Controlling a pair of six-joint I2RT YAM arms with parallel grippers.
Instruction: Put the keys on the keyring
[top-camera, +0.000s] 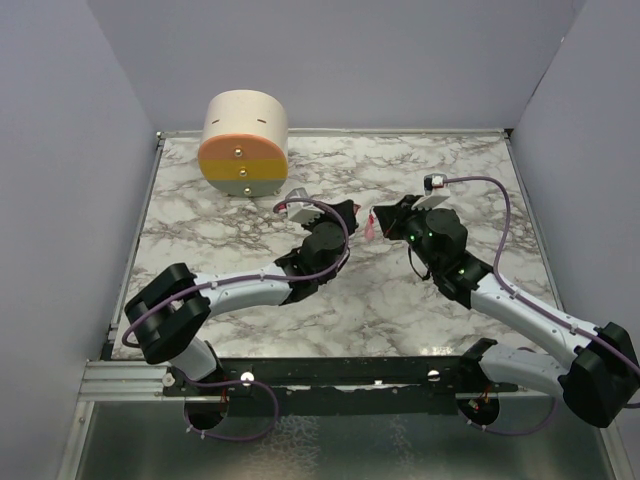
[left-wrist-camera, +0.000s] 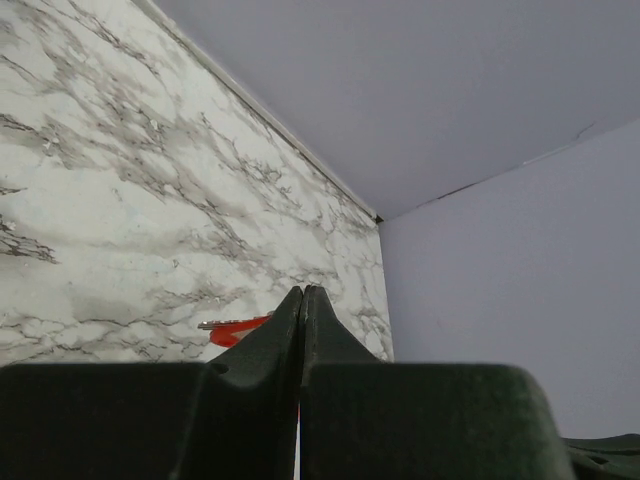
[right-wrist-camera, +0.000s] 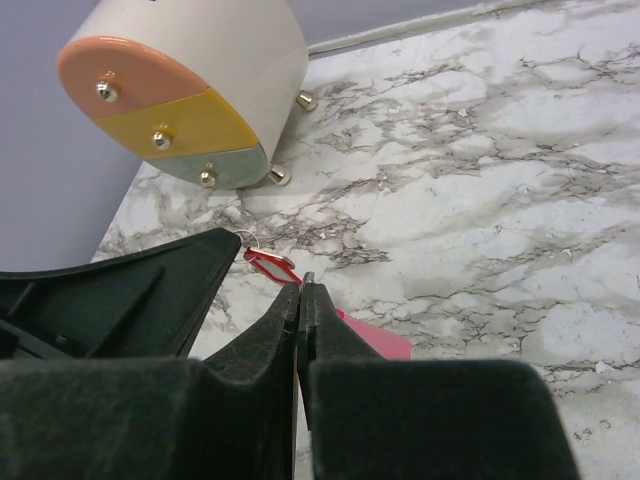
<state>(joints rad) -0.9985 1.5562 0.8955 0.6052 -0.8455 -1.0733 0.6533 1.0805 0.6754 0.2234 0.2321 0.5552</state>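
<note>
left tool (left-wrist-camera: 302, 292) closed, red keys (left-wrist-camera: 238, 330) poking out beside tip, marble table (left-wrist-camera: 120, 200) beyond.

A marble-patterned table (top-camera: 250, 330), white veined with grey, is closed in by plain pale grey walls (top-camera: 60, 150) at nine, twelve and three o'clock, with a metal rail (top-camera: 120, 380) along its six o'clock edge. At about eleven o'clock on the table stands a cream drum-shaped box (top-camera: 245, 115), its round face turned toward six o'clock. The face is split into orange, yellow and pale green bands, each with a small brass knob (right-wrist-camera: 161, 138), and short brass feet (right-wrist-camera: 306, 100) show beneath.
</note>
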